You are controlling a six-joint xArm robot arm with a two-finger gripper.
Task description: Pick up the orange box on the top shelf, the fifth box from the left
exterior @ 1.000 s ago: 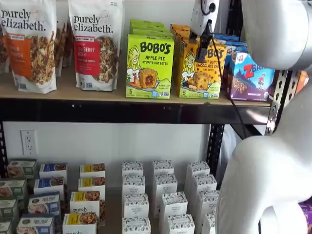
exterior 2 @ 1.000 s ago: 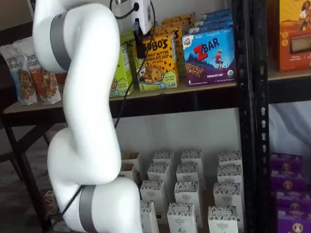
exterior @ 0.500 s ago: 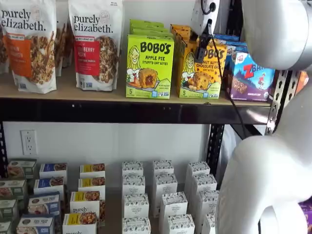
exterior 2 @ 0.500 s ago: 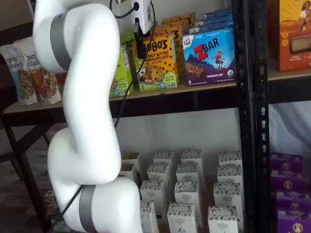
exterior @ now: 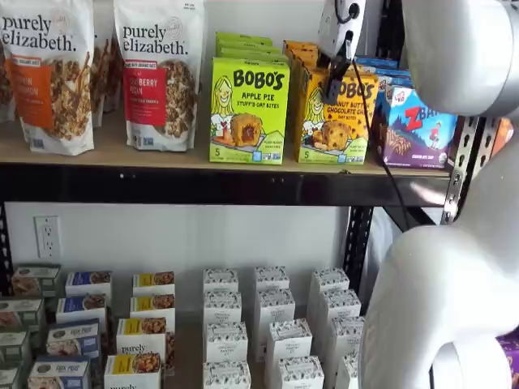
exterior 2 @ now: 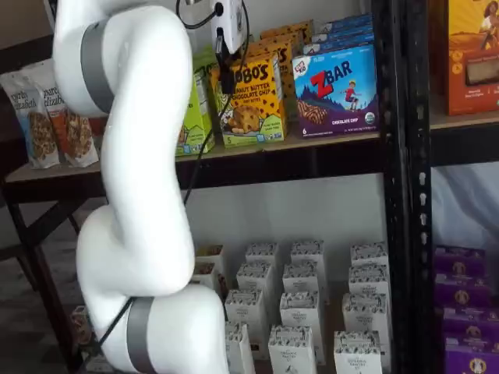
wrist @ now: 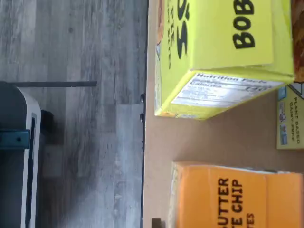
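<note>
The orange box (exterior: 340, 121) stands upright on the top shelf (exterior: 105, 151), between a lime-green Bobo's box and a blue ZBar box, in both shelf views (exterior 2: 253, 109). My gripper (exterior: 332, 81) hangs in front of the box's upper left part, its black fingers overlapping the box face. It also shows in a shelf view (exterior 2: 226, 78) with a cable beside it. The fingers read as one dark shape with no plain gap. The wrist view shows the orange box's top (wrist: 228, 194) close below.
The lime-green Apple Pie box (exterior: 247, 109) stands just left of the orange box and fills part of the wrist view (wrist: 218, 47). The ZBar box (exterior: 413, 126) stands to the right. Granola bags (exterior: 158, 73) stand further left. Small white boxes (exterior: 272, 324) sit below.
The gripper has stayed in place in front of the orange box. The boxes have not moved.
</note>
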